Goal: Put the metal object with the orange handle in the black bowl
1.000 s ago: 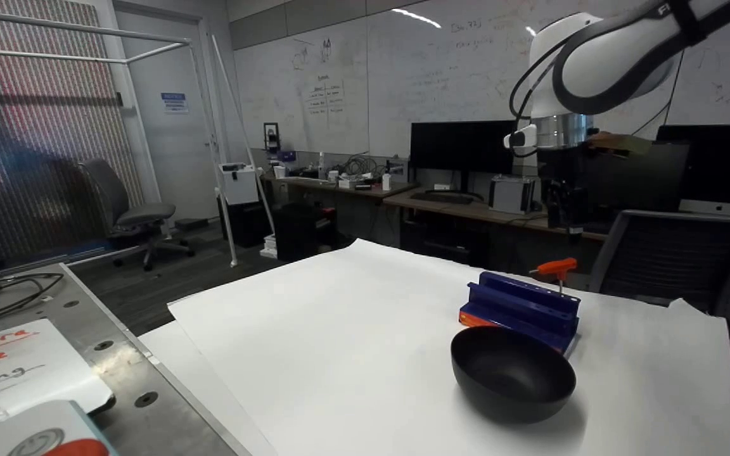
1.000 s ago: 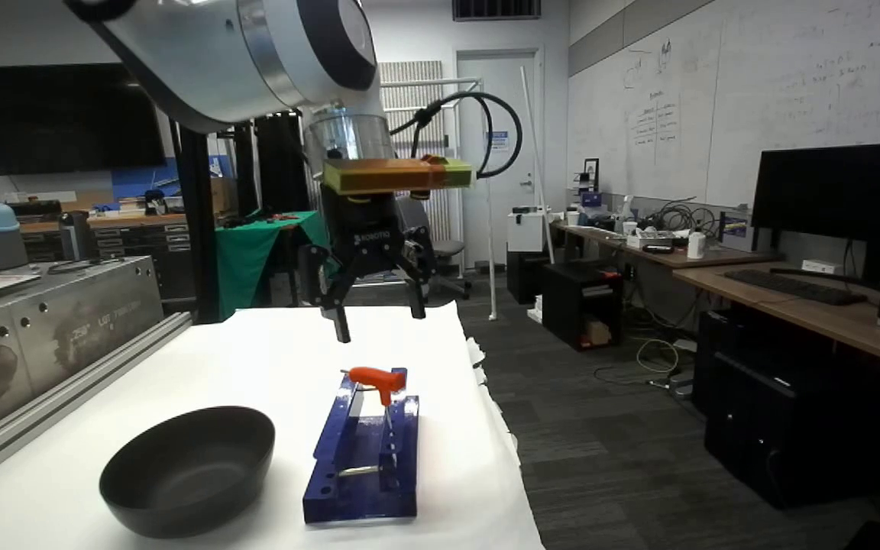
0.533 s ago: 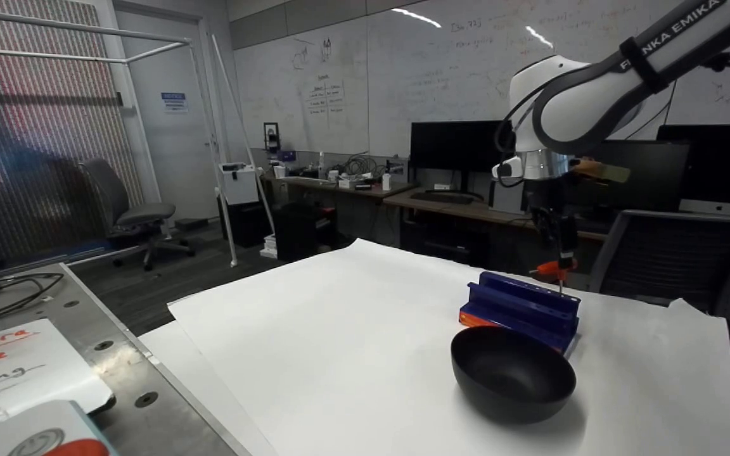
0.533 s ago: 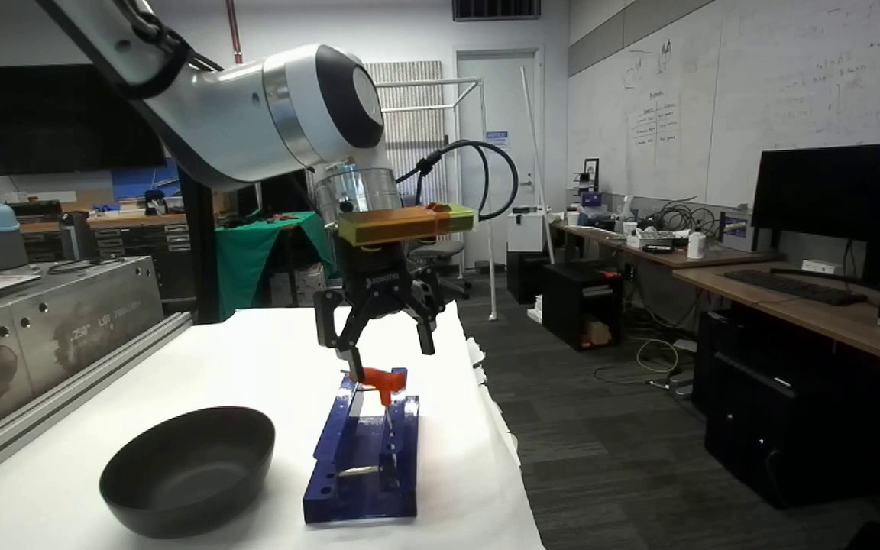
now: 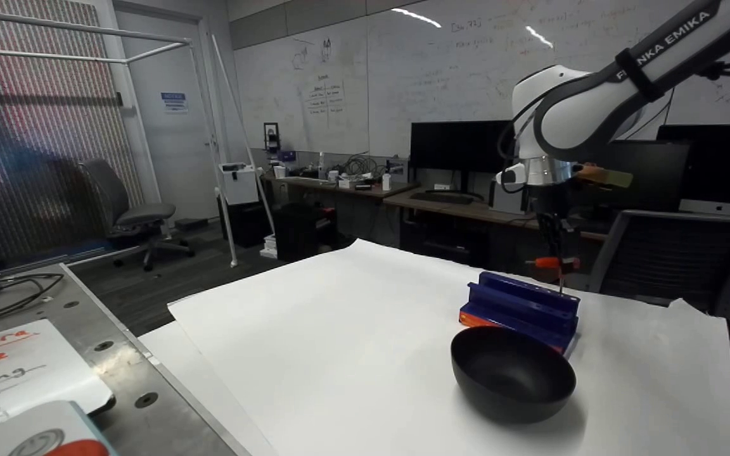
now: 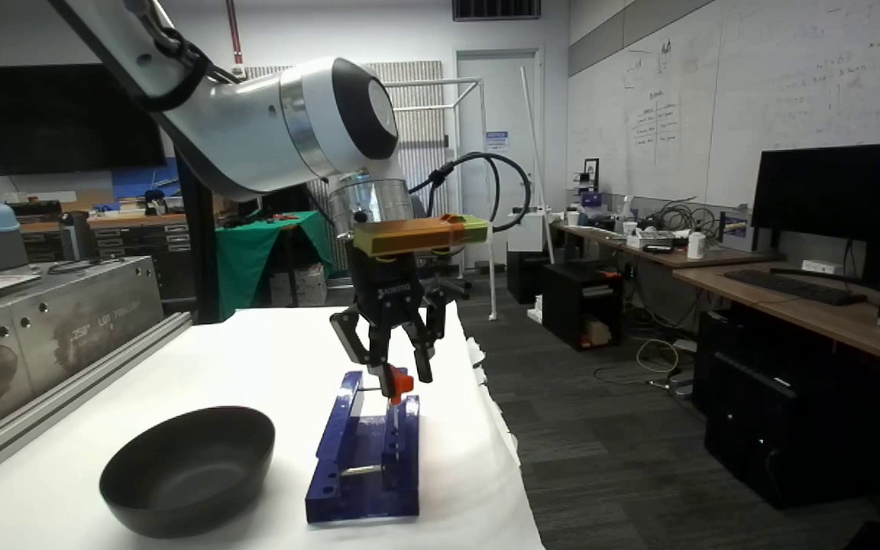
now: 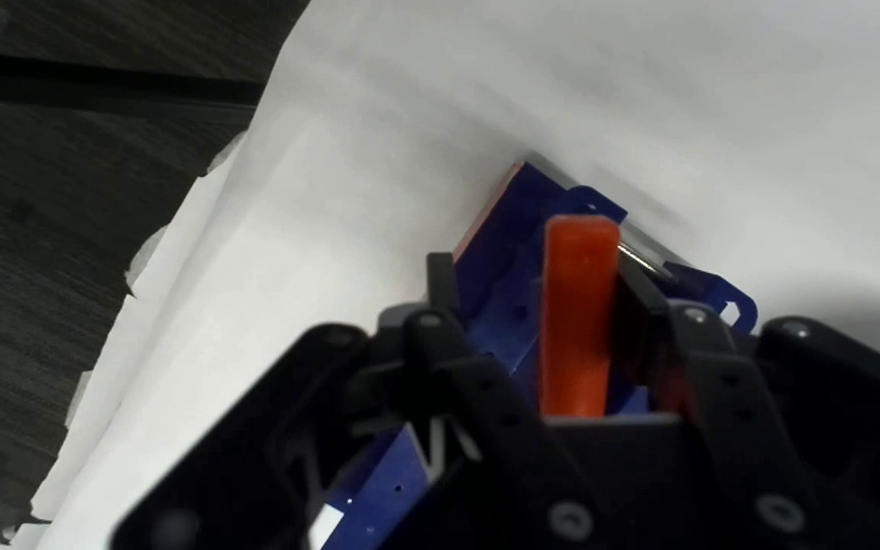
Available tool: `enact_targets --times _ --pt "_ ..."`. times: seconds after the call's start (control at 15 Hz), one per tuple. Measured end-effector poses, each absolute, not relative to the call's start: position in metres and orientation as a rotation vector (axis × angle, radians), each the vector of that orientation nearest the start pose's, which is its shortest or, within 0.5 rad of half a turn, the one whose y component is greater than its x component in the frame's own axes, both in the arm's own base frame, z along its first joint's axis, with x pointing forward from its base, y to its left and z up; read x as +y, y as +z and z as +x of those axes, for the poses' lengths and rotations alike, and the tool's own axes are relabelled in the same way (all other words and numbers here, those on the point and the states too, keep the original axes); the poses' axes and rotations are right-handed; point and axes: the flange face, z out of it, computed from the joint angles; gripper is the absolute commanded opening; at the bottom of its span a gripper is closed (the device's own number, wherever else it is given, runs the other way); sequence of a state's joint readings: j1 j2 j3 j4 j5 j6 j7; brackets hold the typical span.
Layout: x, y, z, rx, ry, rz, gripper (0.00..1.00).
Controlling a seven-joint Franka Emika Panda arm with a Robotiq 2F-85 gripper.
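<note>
The metal object with the orange handle (image 7: 579, 313) stands upright, its thin shaft (image 5: 561, 282) set in the blue ridged block (image 6: 363, 496). My gripper (image 7: 539, 281) has come down around the handle from above, its jaws partly closed. In the wrist view the right finger (image 7: 638, 305) lies close against the handle, while a clear gap separates the left finger (image 7: 441, 279) from it. In an exterior view a finger of the gripper (image 6: 406, 378) covers part of the handle. The black bowl (image 6: 195, 467) rests on the white-covered table beside the block with nothing visible inside.
White paper (image 5: 339, 342) covers the table, and its edge (image 7: 203, 214) runs close past the block. A metal-topped bench (image 5: 124, 354) borders one side. Behind the arm are an office chair (image 5: 682, 259) and a desk with monitors (image 5: 460, 147).
My gripper has descended from above the block to the orange handle, and its fingers have drawn nearer each other. The handle seems to have turned a little; the bowl has stayed put.
</note>
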State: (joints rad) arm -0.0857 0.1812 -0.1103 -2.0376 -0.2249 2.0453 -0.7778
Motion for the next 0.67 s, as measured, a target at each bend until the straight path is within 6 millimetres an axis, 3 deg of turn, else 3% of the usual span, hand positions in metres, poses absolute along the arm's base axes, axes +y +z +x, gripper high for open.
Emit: enact_targets --times 0.13,0.4,0.67 --pt "-0.121 0.344 0.55 -1.125 0.41 -3.014 0.08" --pt "-0.12 0.353 0.547 -1.129 0.419 -3.011 0.13" --pt "-0.104 0.395 0.535 -1.14 0.421 -3.014 0.13"
